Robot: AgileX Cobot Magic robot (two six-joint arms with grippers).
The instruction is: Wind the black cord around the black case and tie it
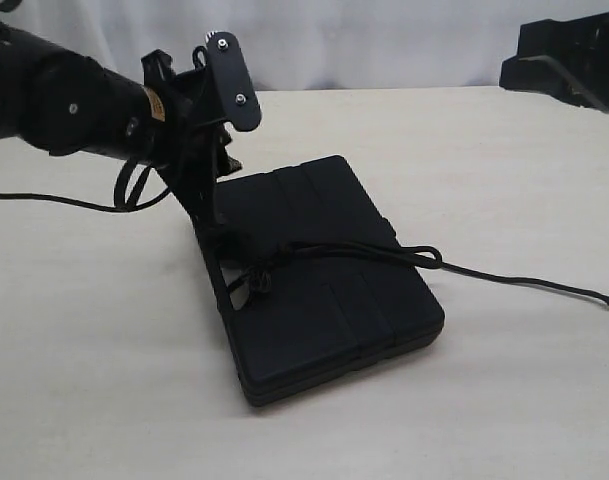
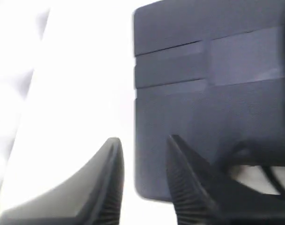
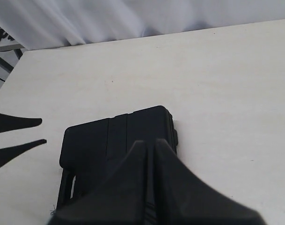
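Black cord [image 1: 384,255] is seen knotted across the black case [image 1: 324,300] on the table [image 1: 504,180], with the left gripper [image 2: 143,138] held spread at the case's left edge, 1 loose tail trailed off its right side, and the right gripper [image 3: 150,141] held pressed together.

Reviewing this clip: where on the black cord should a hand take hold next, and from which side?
Grip the cord on its loose tail, just short of the knotted tip, where it lies straight on the bare table right of the case. Come down from above on the right side, closing across the strand. Over the lid it sits knotted and close against the surface.
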